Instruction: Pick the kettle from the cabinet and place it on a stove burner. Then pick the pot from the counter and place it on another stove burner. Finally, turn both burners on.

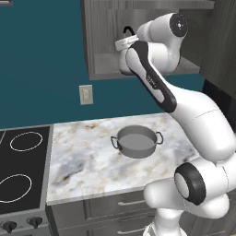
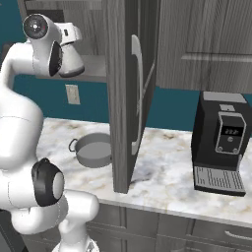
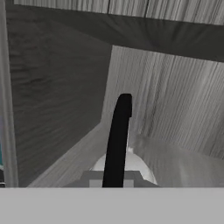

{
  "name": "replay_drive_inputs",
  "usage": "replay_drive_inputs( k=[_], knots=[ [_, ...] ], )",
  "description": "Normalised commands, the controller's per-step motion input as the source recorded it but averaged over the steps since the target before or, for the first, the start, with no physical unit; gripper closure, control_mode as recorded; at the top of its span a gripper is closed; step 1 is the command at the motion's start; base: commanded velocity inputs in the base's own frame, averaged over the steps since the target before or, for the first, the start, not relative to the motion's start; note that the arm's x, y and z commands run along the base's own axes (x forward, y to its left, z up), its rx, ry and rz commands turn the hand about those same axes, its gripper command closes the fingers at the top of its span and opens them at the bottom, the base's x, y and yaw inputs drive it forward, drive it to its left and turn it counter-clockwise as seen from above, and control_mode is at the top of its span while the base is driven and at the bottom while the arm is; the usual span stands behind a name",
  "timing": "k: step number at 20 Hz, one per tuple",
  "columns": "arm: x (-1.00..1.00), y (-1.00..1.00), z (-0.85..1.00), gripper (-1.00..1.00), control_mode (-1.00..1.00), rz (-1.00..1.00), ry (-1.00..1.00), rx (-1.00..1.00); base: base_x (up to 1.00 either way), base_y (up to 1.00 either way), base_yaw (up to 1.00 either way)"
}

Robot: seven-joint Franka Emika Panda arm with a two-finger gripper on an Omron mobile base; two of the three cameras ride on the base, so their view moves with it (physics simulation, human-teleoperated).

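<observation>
In the left base view, the black cooktop (image 1: 23, 170) sits far left with two white burner rings (image 1: 26, 141) showing and dark knobs (image 1: 9, 226) along its front edge. Just right of it is the marble tabletop (image 1: 83, 161). A light switch plate (image 1: 85, 94) hangs on the blue wall above. The grey pot (image 1: 136, 141) stands upright on the tabletop, well apart from the cooktop. Higher up, the kettle (image 1: 125, 42) sits inside the open cabinet (image 1: 99, 37) shelf, partly hidden by the white arm. In the hand view, the kettle's black handle (image 3: 117, 144) rises right at the fingers, which are clenched shut around it. In the right base view, a black coffee machine (image 2: 220, 143) stands far right on the tabletop.
</observation>
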Motion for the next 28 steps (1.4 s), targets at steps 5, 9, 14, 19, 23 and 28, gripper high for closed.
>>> replay_drive_inputs(
  k=[5, 9, 14, 19, 23, 28],
  knots=[
    [-0.57, 0.00, 0.00, 1.00, -1.00, 0.04, 0.00, 0.00, 0.00, 0.00, 0.00],
    [-0.50, 0.00, 0.00, 1.00, -1.00, 0.04, 0.00, 0.01, 0.00, 0.00, 0.00],
    [-0.48, 0.00, 0.00, 1.00, -1.00, 0.04, 0.00, 0.01, 0.00, 0.00, 0.00],
    [-0.46, 0.00, 0.00, 1.00, -1.00, 0.03, 0.00, 0.02, 0.00, 0.00, 0.00],
    [-0.45, 0.00, 0.00, 1.00, -1.00, 0.03, 0.00, 0.01, 0.00, 0.00, 0.00],
    [-0.39, 0.00, 0.00, 1.00, -1.00, 0.02, 0.00, 0.00, 0.00, 0.00, 0.00]
  ],
)
